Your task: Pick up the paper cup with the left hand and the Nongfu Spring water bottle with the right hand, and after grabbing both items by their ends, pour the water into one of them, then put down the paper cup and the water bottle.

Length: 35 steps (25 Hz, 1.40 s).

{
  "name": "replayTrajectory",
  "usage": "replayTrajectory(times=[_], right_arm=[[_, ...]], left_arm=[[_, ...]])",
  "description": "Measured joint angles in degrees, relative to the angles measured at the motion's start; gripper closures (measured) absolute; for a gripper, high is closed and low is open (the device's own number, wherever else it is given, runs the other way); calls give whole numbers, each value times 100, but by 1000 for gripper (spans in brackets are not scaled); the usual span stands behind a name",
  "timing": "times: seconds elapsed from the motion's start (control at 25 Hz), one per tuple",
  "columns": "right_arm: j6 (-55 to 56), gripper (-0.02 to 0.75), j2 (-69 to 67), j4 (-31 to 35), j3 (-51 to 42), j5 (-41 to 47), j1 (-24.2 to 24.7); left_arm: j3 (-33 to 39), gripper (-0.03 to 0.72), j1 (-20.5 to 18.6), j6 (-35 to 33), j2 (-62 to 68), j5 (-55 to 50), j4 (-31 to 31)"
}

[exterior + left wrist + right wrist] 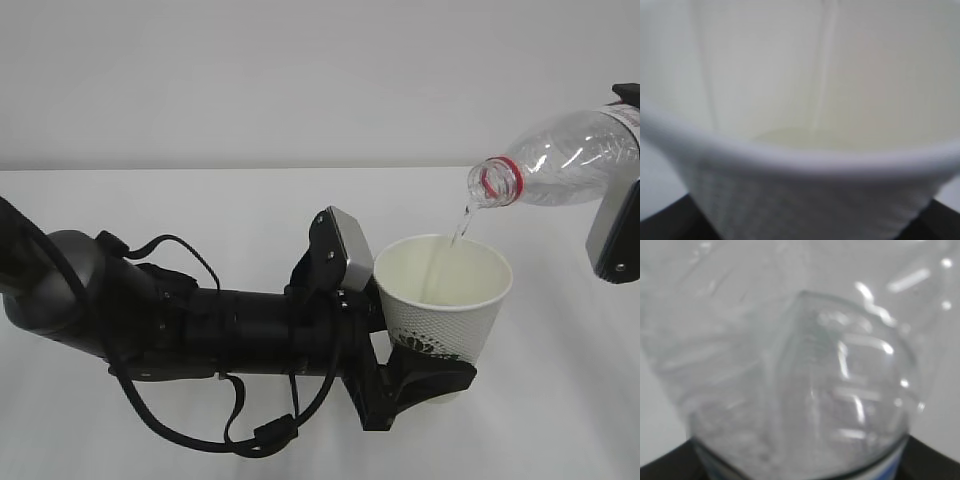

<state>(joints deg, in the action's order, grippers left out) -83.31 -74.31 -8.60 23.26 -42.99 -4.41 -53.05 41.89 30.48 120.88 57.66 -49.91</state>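
Both grippers gripping: I'm seeing L black gripper (425, 375) clamping white tapered paper cup (445, 295) low down, R gripper (615, 235) holding clear ribbed plastic bottle (570, 155) tilted, thin water stream (460, 225) falling into cup, above white bench (150, 200) mid-right.

White matte surface (560, 420), meets pale wall (300, 70) at a straight back edge. Can't tell whether the paper cup (445, 300) base touches it; the hand hides the base.

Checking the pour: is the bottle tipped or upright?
Tipped. The water bottle lies near-horizontal, mouth lowest, with water streaming into the paper cup.
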Motion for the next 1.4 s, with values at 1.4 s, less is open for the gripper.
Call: replayTrajectory(times=[1.4], right_arm=[[-3,297,0,0,0,-154,0]], left_arm=[[0,146,0,0,0,-10,0]])
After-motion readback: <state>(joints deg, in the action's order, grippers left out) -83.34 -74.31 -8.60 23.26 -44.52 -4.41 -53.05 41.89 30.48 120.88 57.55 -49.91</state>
